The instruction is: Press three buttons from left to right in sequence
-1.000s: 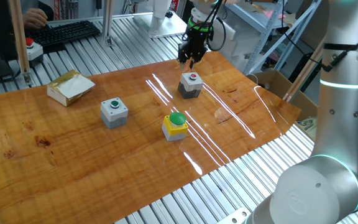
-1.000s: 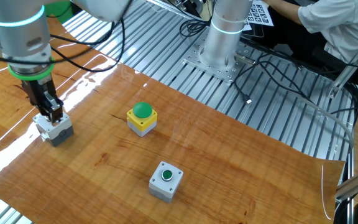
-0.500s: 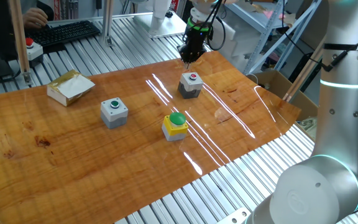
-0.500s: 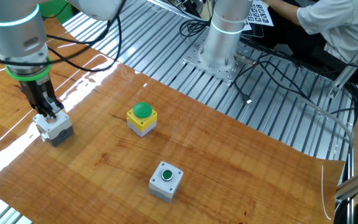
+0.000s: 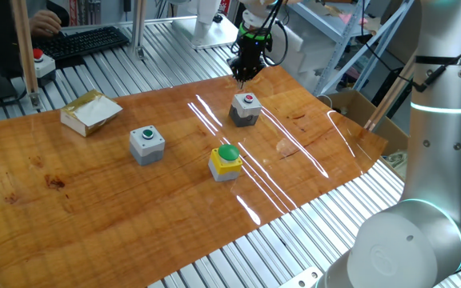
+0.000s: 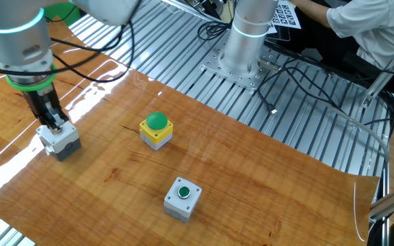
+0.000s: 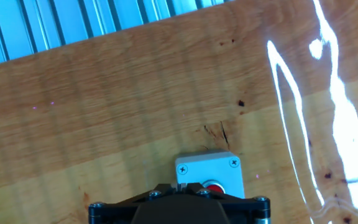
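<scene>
From one fixed view, my gripper (image 5: 245, 74) hangs above the grey box with the red button (image 5: 246, 110), near the far edge of the wooden surface (image 5: 94, 200). The yellow box with the green dome (image 5: 226, 162) sits nearer the camera, and the grey box with the green button (image 5: 146, 145) lies to its left. An open cardboard box (image 5: 90, 112) rests well apart, toward the far left.

From the other fixed view, my gripper (image 6: 52, 124) appears to be just over the top of the red-button box (image 6: 60, 142), though I cannot tell whether it touches. The yellow box (image 6: 156, 130) and green-button box (image 6: 182, 198) stand apart from it.

In the hand view, the red-button box (image 7: 207, 175) sits at the bottom edge, partly hidden by my own housing. My fingers are pressed together.
</scene>
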`<state>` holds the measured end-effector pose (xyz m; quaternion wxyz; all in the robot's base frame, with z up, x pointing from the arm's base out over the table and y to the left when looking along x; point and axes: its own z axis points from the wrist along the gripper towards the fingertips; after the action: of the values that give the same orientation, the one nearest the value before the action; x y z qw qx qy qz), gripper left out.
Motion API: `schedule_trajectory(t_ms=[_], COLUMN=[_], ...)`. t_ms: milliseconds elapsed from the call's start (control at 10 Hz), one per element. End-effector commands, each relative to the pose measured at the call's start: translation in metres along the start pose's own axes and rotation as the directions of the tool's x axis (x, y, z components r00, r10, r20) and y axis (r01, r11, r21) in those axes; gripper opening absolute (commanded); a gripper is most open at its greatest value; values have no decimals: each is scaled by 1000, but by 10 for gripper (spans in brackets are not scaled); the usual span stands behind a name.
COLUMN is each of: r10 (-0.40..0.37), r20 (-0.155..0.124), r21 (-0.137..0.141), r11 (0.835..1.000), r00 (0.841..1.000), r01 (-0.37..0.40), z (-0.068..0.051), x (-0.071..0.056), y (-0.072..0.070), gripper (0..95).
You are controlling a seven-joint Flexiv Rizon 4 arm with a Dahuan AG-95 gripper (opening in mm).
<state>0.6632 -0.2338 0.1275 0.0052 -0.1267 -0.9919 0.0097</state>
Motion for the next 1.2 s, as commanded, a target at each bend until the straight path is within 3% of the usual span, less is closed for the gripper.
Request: schedule_trajectory(t_ms=[100, 200, 300, 800, 1200], r10=[-51, -43, -41, -22, -22], r20=[-27, -25, -25, -31, -28], r21=[-8, -9, -13, -40, -42], r11=[999, 999, 999, 999, 999], r00=[998, 999, 999, 999, 999], r01=[51, 42, 40, 21, 21], z=[0, 2, 4, 10, 15], x=[2, 3, 3, 14, 17], y=[-9, -12, -15, -18, -17], gripper=[190, 190, 380, 380, 380])
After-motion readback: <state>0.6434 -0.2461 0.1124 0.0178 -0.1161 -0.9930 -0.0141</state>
